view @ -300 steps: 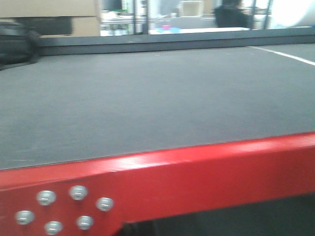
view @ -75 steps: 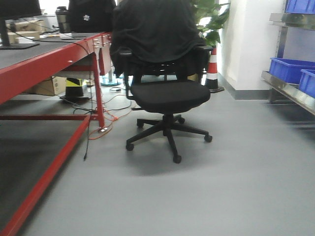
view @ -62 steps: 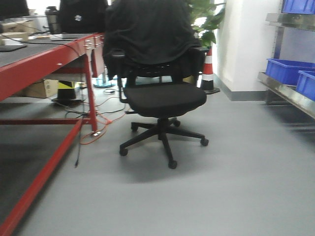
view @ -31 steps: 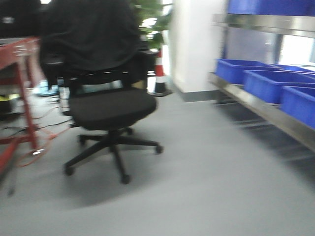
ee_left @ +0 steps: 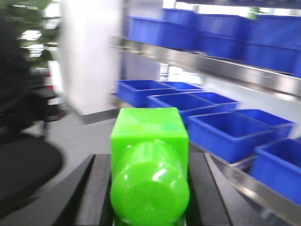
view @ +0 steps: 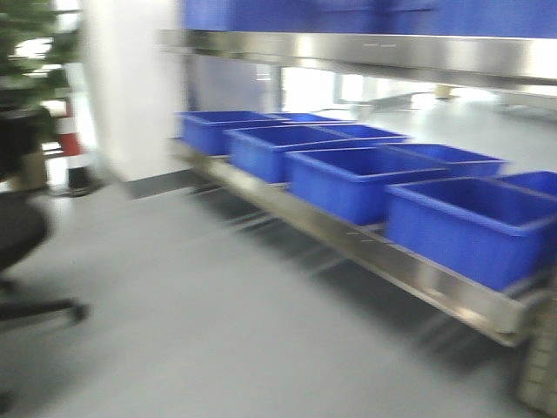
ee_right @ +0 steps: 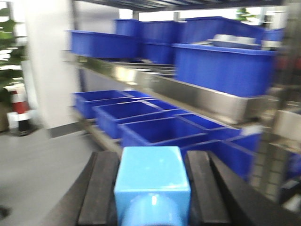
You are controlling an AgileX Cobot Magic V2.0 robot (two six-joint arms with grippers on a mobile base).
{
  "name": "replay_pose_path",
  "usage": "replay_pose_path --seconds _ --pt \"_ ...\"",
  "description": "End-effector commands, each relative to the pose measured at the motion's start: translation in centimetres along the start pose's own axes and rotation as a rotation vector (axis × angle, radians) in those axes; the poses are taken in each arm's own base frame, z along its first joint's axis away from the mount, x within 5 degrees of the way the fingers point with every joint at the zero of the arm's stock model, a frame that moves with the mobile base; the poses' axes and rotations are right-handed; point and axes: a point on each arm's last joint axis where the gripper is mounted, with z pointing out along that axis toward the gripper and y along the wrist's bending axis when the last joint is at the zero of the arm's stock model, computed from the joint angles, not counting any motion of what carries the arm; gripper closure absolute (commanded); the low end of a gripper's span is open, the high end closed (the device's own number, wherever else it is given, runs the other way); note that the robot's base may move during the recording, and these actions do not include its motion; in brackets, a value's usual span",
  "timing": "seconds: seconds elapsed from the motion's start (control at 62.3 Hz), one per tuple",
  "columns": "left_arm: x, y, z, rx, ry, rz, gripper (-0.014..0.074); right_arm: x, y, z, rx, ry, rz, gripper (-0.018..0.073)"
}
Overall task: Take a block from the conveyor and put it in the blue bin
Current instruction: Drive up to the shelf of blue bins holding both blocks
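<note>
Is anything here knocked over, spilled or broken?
Nothing stands out. The blue bins sit in a tidy row on the shelf, and the green block and blue block sit straight between their jaws. Pictures are blurry, though.

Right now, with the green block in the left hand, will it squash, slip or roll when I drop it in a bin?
The green block looks like rigid plastic, so it probably won't deform in the left hand. Its glossy highlights suggest a slick surface that might slip. The rounded front could let it roll; the flat sides should stop it.
</note>
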Motion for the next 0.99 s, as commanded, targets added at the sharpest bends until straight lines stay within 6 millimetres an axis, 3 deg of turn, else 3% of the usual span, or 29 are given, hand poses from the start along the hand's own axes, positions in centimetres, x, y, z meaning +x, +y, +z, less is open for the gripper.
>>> replay_pose_path --seconds 0.0,0.979 --pt "-0.23 -0.07 -0.11 0.009 -0.03 -0.003 0.0708 -0.48 0.0 -0.11 0.002 -0.033 0.0 0.0715" --pt "-0.23 -0.07 -0.11 0.009 -0.03 -0.003 0.0708 -0.48 0.0 -0.11 0.002 -0.033 0.0 0.0715"
